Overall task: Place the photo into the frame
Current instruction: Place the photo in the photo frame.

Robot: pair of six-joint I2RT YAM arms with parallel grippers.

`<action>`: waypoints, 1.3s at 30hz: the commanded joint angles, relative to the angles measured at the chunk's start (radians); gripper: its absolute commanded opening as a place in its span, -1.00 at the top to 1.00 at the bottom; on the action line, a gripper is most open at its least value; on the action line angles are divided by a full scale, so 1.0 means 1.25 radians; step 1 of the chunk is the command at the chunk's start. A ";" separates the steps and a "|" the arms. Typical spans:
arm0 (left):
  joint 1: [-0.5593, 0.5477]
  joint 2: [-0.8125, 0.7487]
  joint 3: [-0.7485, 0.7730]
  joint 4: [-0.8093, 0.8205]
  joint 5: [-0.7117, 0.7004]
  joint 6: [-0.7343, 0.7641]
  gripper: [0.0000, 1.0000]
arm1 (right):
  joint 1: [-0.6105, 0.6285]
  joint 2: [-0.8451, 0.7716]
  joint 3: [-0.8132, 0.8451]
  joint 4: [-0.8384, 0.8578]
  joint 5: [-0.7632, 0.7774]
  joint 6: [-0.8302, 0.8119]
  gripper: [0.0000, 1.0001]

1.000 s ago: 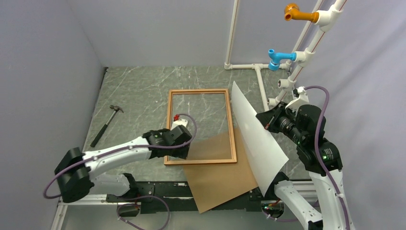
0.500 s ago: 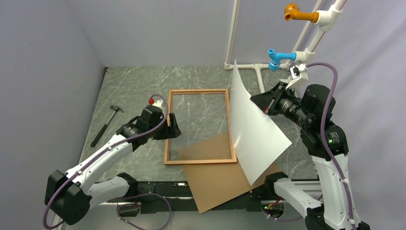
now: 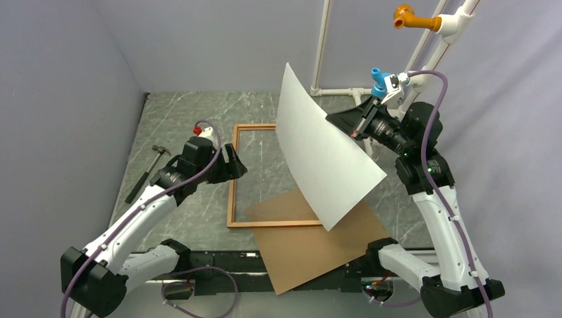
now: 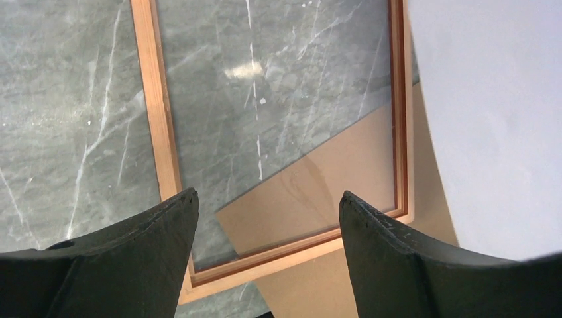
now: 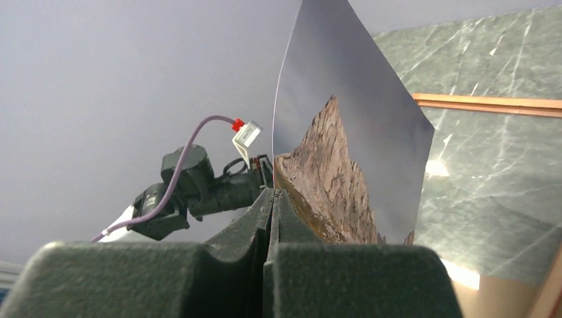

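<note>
Photo (image 3: 325, 156) held aloft in right jaws over frame (image 3: 230, 205).

The frame (image 3: 255, 125) lies flat on the table (image 3: 192, 112); its near right corner rests on the backing board (image 3: 311, 248), which overhangs the near edge; the photo (image 3: 325, 156) hangs tilted above the frame's right side; the hammer (image 3: 147, 173) lies well left.

Wide-spread left gripper (image 4: 268, 194), frame (image 4: 156, 112) beneath, backing board (image 4: 301, 291), photo (image 4: 490, 119)
</note>
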 commanded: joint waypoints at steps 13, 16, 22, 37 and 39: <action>0.003 -0.116 -0.058 -0.023 -0.016 -0.012 -0.62 | 0.001 -0.167 -0.595 0.372 0.331 0.272 1.00; 0.003 -0.112 -0.059 -0.020 -0.007 -0.012 -0.62 | 0.001 -0.173 -0.678 0.403 0.382 0.290 1.00; 0.003 -0.111 -0.055 -0.034 -0.015 -0.005 -0.63 | -0.001 -0.151 -0.725 0.397 0.406 0.282 1.00; 0.003 -0.105 -0.045 -0.061 -0.029 0.008 -0.64 | -0.002 -0.082 -0.815 0.334 0.350 0.140 0.81; 0.003 -0.108 -0.046 -0.062 -0.029 0.008 -0.64 | -0.002 -0.083 -0.828 0.336 0.351 0.129 0.68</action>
